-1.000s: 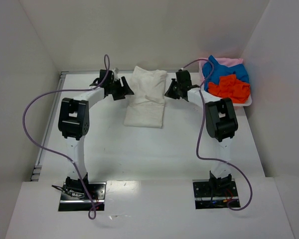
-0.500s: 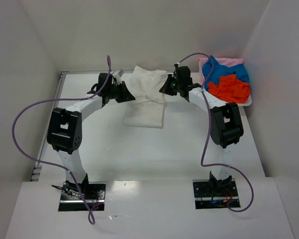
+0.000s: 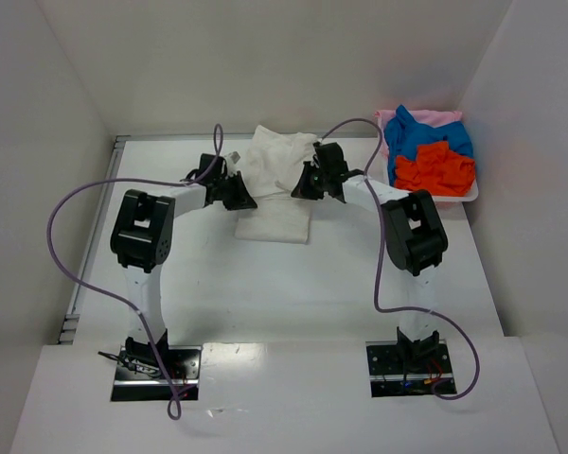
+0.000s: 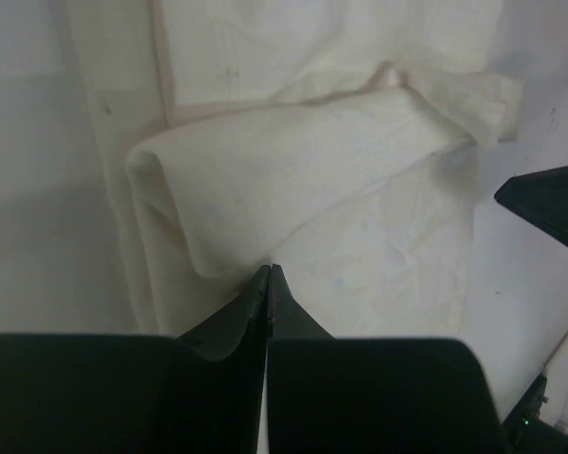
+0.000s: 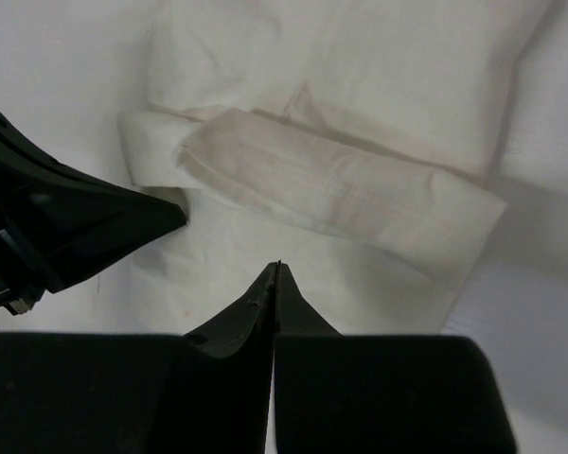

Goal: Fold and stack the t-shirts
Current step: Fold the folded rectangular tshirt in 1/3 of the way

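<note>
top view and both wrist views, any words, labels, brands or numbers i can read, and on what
No readable text in any view.
Off-white t-shirt: plain cloth, no print or tag lettering, even close up in the wrist views.
Blue t-shirt, orange-red t-shirt and pink t-shirt in the white tray: no print visible.
Arm base plates: any lettering is too small to read.

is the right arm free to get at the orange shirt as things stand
Likely not yet: the right arm has its jaws shut, apparently on the white shirt. The orange shirt lies uncovered in the tray, with nothing in between.
</note>
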{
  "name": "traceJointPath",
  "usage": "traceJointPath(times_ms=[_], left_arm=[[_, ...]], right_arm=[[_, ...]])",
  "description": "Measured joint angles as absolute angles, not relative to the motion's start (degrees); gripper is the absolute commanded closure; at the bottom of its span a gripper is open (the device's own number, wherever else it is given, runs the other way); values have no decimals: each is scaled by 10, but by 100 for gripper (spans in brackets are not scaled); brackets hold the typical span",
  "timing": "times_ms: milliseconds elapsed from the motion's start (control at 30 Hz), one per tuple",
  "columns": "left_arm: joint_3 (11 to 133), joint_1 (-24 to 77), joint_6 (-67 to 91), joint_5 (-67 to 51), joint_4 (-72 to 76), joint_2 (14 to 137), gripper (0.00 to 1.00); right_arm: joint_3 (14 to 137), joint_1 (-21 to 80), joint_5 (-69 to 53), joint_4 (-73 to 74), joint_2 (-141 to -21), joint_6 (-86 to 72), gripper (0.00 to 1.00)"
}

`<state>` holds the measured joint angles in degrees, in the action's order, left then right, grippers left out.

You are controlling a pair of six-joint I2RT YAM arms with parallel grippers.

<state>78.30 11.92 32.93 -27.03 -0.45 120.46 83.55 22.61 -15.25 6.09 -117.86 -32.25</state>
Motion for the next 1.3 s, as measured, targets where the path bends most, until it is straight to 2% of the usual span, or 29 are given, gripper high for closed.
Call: traceJointPath(times_ms=[467,800,933,1233,1300], left_arm=[[841,129,317,-136,-13,1238,98],[913,135,318,-99,-13,1283,96],[940,136,319,-88,-13,1294,89],[972,136,320,-78,18,1294,85],[984,136,320,-78,18,1297,82]], right_arm=[[836,226,-112,71,-1218,-299,99],[843,226,-96,72,-1223,-288,98],[849,226,-87,73,-1224,-286,98],[869,226,-73,73,-1233,-284,98],[871,226,-69,74,-1235,-284,98]])
